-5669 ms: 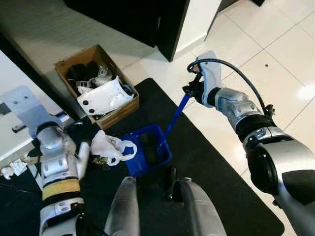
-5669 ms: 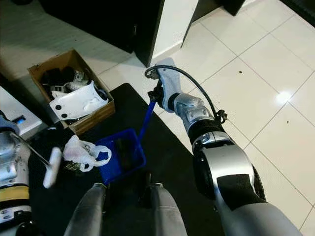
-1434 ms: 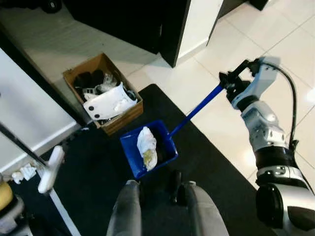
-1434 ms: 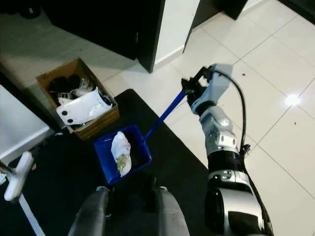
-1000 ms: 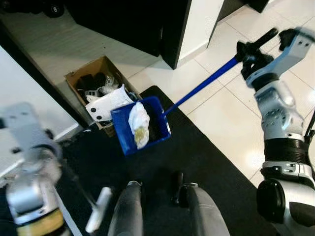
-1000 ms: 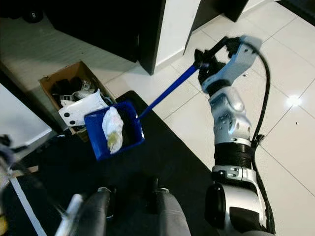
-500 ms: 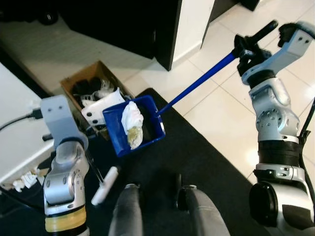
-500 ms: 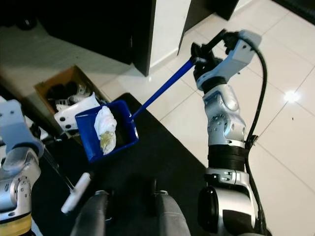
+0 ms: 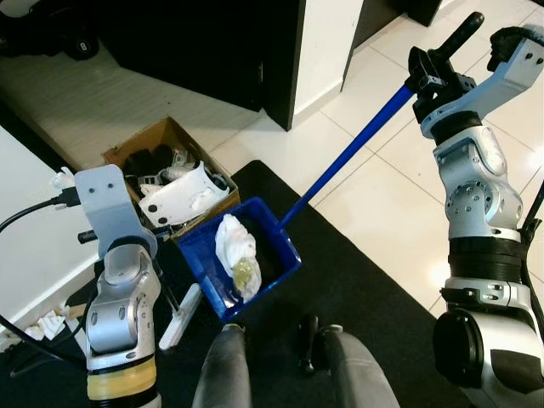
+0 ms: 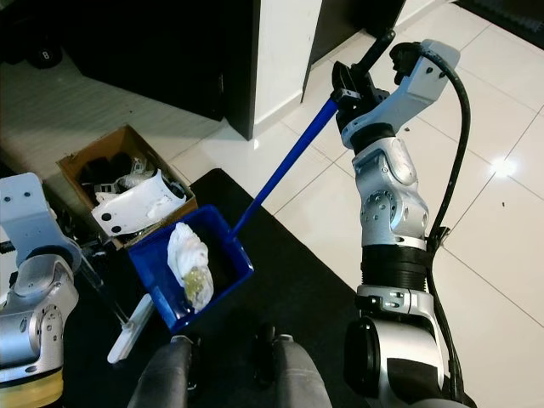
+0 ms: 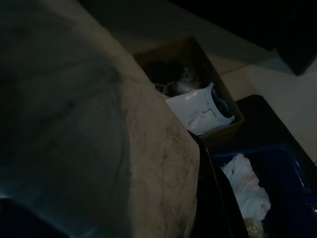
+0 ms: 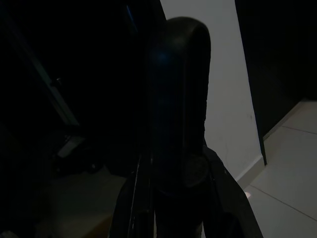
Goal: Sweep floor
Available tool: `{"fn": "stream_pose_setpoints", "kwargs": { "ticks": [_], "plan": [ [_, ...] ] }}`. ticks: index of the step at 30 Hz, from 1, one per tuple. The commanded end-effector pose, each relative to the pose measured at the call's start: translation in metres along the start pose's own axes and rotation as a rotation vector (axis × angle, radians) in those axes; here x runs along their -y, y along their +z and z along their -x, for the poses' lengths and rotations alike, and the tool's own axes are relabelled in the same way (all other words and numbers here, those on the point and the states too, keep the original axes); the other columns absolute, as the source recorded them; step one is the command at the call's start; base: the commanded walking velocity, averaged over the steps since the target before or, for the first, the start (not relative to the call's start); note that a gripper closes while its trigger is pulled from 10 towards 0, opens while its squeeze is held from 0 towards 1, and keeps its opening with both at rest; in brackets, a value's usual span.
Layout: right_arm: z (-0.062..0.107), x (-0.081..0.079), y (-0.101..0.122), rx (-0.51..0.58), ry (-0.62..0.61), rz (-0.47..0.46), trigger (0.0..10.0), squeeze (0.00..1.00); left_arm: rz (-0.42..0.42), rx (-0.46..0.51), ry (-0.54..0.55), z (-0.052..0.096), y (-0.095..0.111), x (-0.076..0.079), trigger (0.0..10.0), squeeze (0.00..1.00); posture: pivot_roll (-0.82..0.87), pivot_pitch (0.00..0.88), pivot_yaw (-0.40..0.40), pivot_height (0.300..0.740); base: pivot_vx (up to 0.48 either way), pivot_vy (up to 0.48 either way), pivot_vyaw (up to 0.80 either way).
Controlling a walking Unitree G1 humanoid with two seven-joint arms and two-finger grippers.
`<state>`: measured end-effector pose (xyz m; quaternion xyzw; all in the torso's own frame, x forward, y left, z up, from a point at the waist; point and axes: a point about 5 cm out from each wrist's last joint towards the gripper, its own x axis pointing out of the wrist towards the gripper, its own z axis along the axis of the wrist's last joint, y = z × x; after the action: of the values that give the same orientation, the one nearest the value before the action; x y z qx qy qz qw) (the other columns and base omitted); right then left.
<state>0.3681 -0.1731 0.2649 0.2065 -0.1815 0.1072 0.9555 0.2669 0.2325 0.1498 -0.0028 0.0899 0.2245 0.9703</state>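
Below and well left of the right gripper point(image 9: 435, 75), a blue dustpan point(image 9: 242, 265) holding a crumpled white wad point(image 9: 235, 253) is held over the black mat point(image 9: 365, 297); its long blue handle point(image 9: 348, 155) is clamped by that gripper. Beyond, a cardboard box point(image 9: 170, 174) sits. The left gripper's state cannot be told.

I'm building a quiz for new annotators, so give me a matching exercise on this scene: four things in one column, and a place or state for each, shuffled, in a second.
Things:
1. white crumpled rubbish
2. cardboard box
3. right gripper
4. black mat

Places or states:
A. clamped on the blue handle
B. lying in the blue dustpan
C. spread on the floor beneath the dustpan
D. on the floor, full of odds and ends

Pairs: 1-B, 2-D, 3-A, 4-C
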Motion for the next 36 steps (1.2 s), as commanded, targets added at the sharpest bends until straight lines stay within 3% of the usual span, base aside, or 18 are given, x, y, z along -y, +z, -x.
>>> {"fn": "stream_pose_setpoints", "kwargs": {
  "ticks": [1,24,36],
  "plan": [
    [-0.0001,-0.0029,0.0134,0.077,0.014,-0.027,10.0,0.0,-0.006,0.014,0.02,0.0006,-0.0005,-0.0002,10.0,0.0,0.09,0.208,-0.026,0.74,0.341,0.0,0.0],
    [-0.0027,-0.0075,0.0151,0.091,0.035,0.022,10.0,0.0,0.001,0.018,0.039,-0.0008,-0.0019,-0.0015,10.0,0.0,0.1,0.208,-0.028,0.74,0.425,0.0,0.0],
    [-0.003,-0.0093,0.0136,0.087,0.045,0.02,10.0,0.0,0.022,0.036,0.064,-0.0008,-0.0003,-0.0031,10.0,0.0,0.1,0.205,-0.03,0.74,0.186,0.0,0.0]
  ]
}}
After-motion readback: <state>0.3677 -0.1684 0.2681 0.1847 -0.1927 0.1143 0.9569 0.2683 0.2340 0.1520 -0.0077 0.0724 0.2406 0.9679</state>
